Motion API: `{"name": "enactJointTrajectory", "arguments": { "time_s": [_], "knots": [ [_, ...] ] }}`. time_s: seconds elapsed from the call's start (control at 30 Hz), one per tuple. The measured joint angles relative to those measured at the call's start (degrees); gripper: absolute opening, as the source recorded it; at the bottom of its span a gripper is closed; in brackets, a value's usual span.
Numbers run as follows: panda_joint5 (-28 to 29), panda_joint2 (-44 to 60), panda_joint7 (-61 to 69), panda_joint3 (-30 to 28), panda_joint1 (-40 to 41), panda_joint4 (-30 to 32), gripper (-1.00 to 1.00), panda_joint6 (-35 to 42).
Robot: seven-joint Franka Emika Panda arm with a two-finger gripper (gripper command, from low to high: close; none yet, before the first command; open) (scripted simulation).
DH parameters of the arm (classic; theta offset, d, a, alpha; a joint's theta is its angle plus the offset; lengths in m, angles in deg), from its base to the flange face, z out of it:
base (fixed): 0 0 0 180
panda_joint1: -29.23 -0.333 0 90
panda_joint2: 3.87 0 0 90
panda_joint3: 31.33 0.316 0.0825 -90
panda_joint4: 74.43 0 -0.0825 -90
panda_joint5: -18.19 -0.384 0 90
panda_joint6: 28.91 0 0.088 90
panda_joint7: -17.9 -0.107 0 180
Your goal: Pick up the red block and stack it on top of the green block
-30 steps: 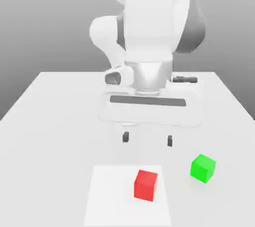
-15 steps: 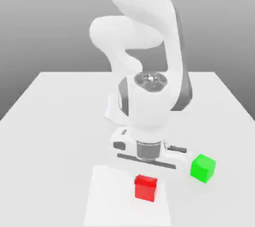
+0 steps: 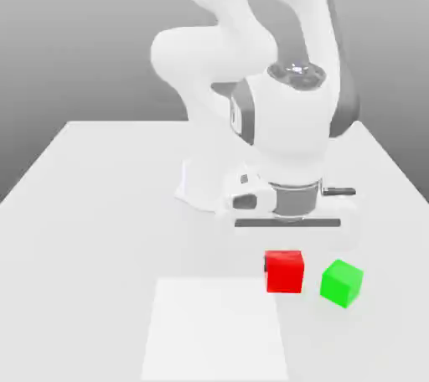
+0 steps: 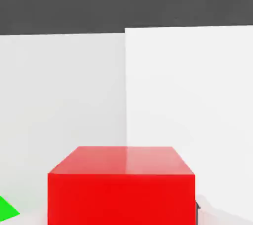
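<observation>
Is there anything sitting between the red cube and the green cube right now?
No. In the exterior view only a narrow strip of bare white table separates the red block from the green block.

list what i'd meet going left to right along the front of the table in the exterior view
white square patch → red block, held under the gripper → green block

A bulky white arm (image 3: 251,28) with rounded, grey-banded joints.
</observation>
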Motion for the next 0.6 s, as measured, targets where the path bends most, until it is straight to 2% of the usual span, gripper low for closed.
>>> {"name": "enactJointTrajectory", "arguments": {
  "time_s": [0.37, 0.6],
  "knots": [
    [-0.5, -5.0, 24.4, 3.6, -11.0, 1.6, -1.0, 3.5],
    [6.7, 4.9, 21.5, 2.8, -11.3, 1.3, -1.0, -5.7]
  ]
}}
